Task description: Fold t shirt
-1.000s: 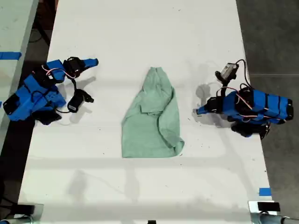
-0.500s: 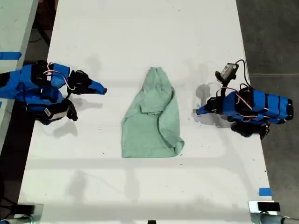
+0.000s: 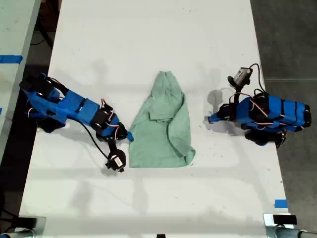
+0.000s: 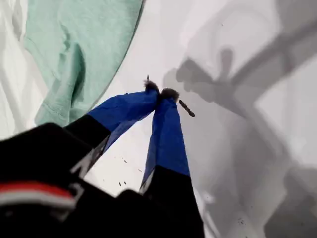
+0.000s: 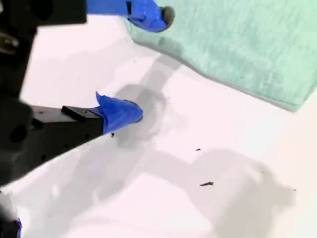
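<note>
My first claw (image 4: 159, 92) has its two blue fingers pressed together at the tips with nothing between them. It rests just above the white bench (image 3: 148, 39), and the t shirt (image 3: 162, 124) lies a little way off from its tips, not touching. My second claw (image 5: 148, 62) stands wide apart, one fingertip (image 5: 157, 15) at the shirt's edge and the other over bare bench beside the hem. In the exterior view this claw (image 3: 130, 137) sits right against the shirt's edge on the view's left. The pale green shirt lies crumpled and partly folded between the two claws, narrow at one end and broader at the other.
</note>
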Tool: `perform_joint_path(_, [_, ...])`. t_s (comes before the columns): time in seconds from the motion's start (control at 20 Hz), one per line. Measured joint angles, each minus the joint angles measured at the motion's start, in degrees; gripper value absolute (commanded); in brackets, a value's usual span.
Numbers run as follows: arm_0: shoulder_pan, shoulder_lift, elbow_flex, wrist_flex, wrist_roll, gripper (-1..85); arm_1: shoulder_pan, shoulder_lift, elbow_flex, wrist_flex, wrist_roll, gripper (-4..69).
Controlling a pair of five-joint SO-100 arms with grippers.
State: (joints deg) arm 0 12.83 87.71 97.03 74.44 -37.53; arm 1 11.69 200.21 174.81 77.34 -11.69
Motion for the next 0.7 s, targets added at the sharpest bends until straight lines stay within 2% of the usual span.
perform_joint_path(0.15, [0.44,-5.1,-0.26,-3.25,-3.25,25.6,0.0,0.0,0.0,0.0,0.09,1.8])
perform_joint_path(0.35, [-0.26,-13.62,-7.21,-5.36,-2.2,22.9,0.0,0.0,0.0,0.0,0.18,1.8])
perform_joint_path(0.4, [-0.62,-15.29,-8.96,-5.27,-1.76,18.1,0.0,0.0,0.0,0.0,0.18,1.8])
perform_joint_path(0.45, [-0.88,-16.7,-10.9,-5.19,-1.41,6.8,0.0,0.0,0.0,0.0,0.18,1.8])
perform_joint_path(0.6, [-1.93,-20.74,-16.79,-4.66,-0.7,-0.2,-0.26,0.0,0.0,0.0,0.18,1.8])
perform_joint_path(0.7, [-2.99,-21.8,-17.93,-3.69,0.62,-0.2,-0.35,0.0,0.0,0.0,0.18,1.8])
